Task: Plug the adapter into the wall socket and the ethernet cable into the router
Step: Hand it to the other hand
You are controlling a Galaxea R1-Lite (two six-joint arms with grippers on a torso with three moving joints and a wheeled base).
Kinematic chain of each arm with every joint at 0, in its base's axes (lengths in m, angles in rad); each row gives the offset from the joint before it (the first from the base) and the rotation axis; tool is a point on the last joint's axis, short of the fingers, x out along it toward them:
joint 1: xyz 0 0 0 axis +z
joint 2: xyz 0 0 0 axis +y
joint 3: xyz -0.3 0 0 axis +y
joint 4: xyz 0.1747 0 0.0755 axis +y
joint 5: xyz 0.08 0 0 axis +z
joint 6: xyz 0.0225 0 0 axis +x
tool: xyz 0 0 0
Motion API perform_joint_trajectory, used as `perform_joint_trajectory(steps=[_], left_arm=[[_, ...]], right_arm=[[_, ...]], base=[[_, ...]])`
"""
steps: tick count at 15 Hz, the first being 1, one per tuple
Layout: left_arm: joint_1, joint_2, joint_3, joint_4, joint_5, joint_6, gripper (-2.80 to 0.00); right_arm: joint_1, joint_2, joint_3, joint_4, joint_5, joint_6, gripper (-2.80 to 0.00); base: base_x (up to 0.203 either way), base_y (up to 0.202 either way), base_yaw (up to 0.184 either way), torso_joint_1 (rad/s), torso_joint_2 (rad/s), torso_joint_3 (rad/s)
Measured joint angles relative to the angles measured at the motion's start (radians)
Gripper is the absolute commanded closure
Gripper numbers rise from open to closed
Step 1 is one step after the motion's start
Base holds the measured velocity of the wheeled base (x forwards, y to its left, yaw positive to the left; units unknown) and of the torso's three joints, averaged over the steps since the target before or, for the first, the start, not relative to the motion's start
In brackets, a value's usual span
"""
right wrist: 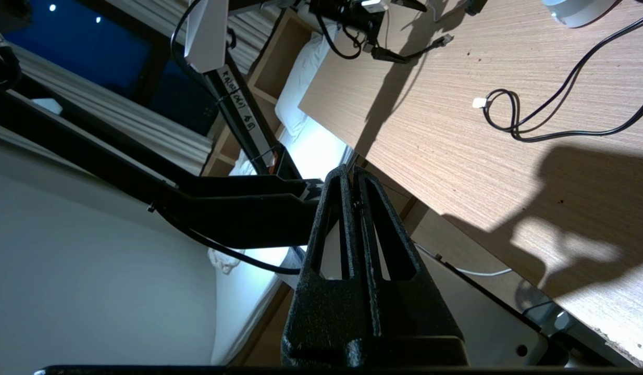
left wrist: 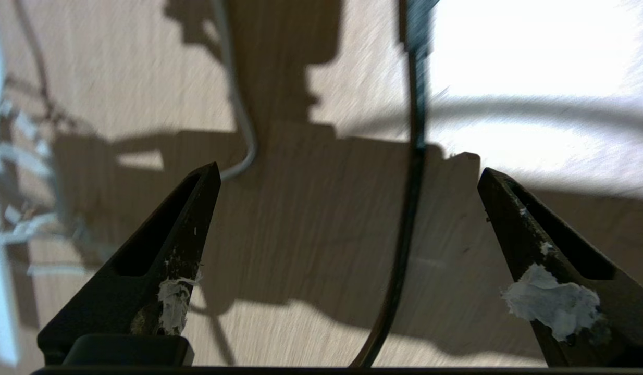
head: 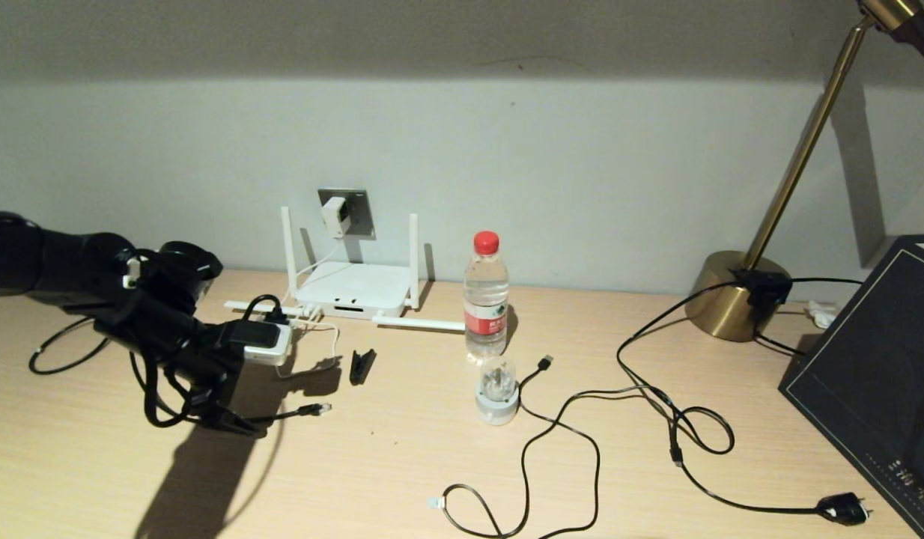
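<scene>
The white adapter (head: 335,215) sits in the grey wall socket (head: 357,213), and its thin white cord hangs down to the router (head: 353,290). That flat white box with stick antennas lies by the wall. The black ethernet cable (head: 297,412) lies on the table left of centre, its clear-tipped connector (head: 323,408) pointing right. My left gripper (head: 222,408) hangs open just above it. In the left wrist view the ethernet cable (left wrist: 405,234) runs between the spread jaws of the left gripper (left wrist: 348,172), untouched. My right gripper (right wrist: 350,172) is shut on nothing, low beside the table's front edge.
A water bottle (head: 485,299), a small bulb light (head: 496,389) and a black clip (head: 362,365) stand mid-table. A thin black USB cable (head: 552,442) and a lamp cord with plug (head: 844,509) sprawl to the right. A brass lamp (head: 739,299) and a dark box (head: 874,389) stand at far right.
</scene>
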Motion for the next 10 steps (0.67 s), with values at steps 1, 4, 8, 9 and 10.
perform_joint_trajectory(steps=[1, 4, 8, 9, 10], left_arm=[[-0.018, 0.007, -0.014, 0.015, 0.0, -0.005, -2.8], [-0.079, 0.022, -0.046, 0.055, 0.001, -0.065, -2.8], [-0.111, 0.034, -0.051, 0.074, 0.001, -0.086, -2.8], [-0.112, 0.04, -0.051, 0.074, 0.001, -0.086, -2.8], [-0.114, 0.045, -0.051, 0.074, 0.002, -0.086, -2.8]], right_arm=[[0.0, 0.0, 0.001, -0.001, 0.0, 0.0, 0.0], [0.001, -0.001, 0.001, -0.002, 0.002, 0.0, 0.0], [0.001, -0.006, 0.001, -0.002, 0.002, 0.0, 0.0], [0.001, -0.011, 0.001, -0.002, 0.002, 0.0, 0.0], [0.001, -0.016, 0.001, -0.002, 0.002, 0.001, 0.0]], base=[[0.0, 0.0, 0.0, 0.0, 0.0, 0.0], [0.0, 0.0, 0.0, 0.0, 0.0, 0.0], [0.0, 0.0, 0.0, 0.0, 0.0, 0.0], [0.0, 0.0, 0.0, 0.0, 0.0, 0.0], [0.0, 0.0, 0.0, 0.0, 0.0, 0.0]])
